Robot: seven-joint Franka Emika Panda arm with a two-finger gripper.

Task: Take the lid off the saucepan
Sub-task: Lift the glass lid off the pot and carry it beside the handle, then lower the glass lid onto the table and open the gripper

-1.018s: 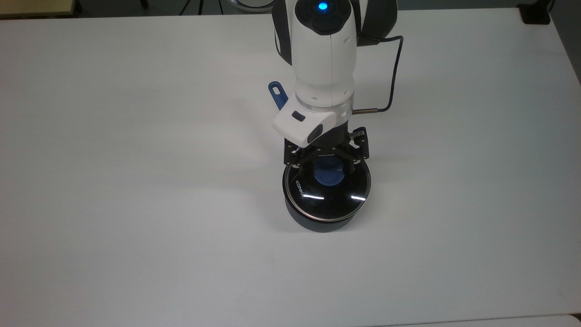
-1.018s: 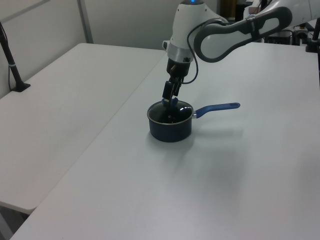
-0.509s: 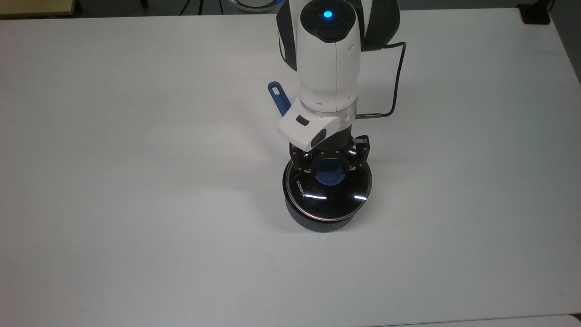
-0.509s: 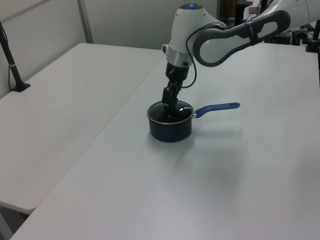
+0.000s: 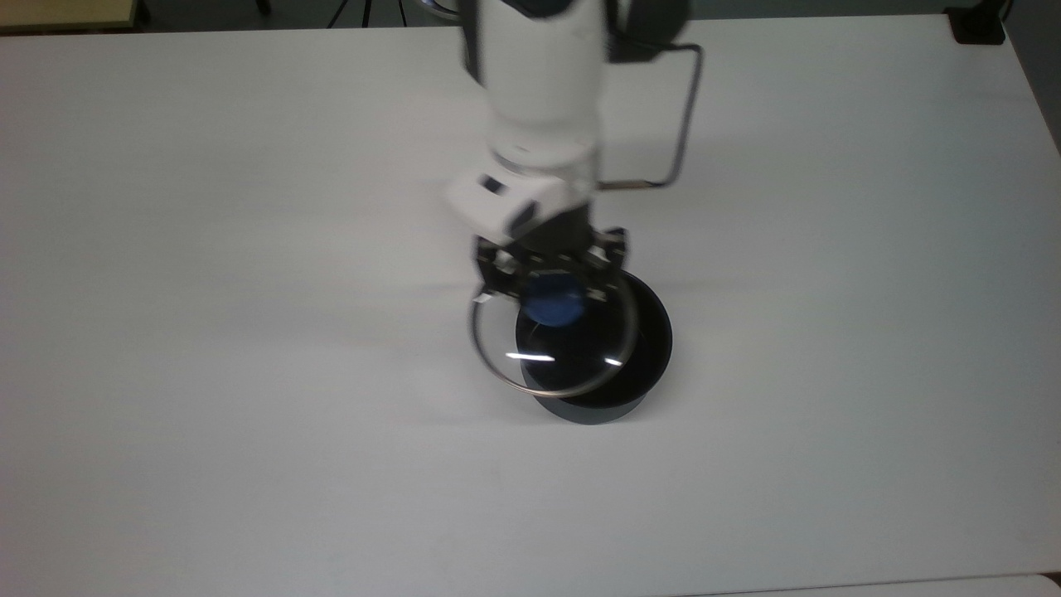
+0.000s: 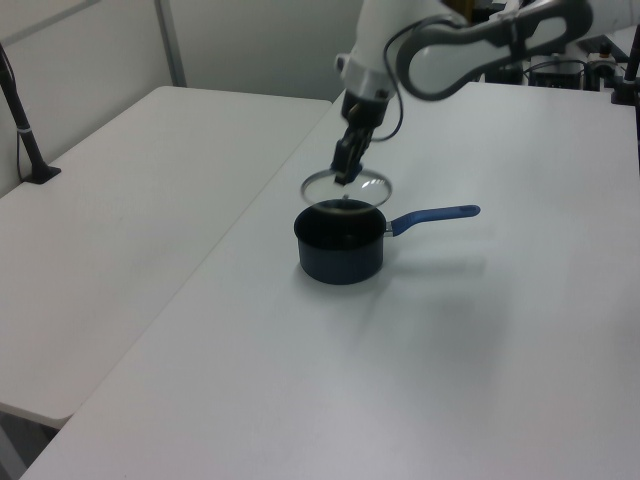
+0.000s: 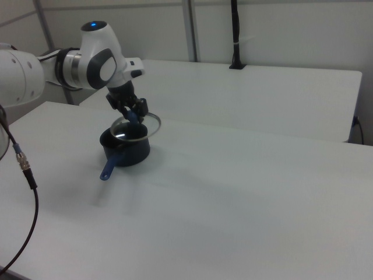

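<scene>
Well, claw [image 5: 551, 286] grips round glass lid [image 5: 554, 352] (steel-rimmed) above saucepan [image 5: 642, 348].

The arm is built of glossy white rounded shells with dark grey bands at the joints. Its topmost cap carries a small glowing blue light, seen in the right view. Just above the hand [image 5: 554, 278] sits a white box-shaped flange with dark oval insets. The hand itself is a black metal linkage frame dotted with small pale screws. A thin dark cable [image 5: 685, 108] loops out beside the wrist and ends in a brass-coloured plug just above the hand.
</scene>
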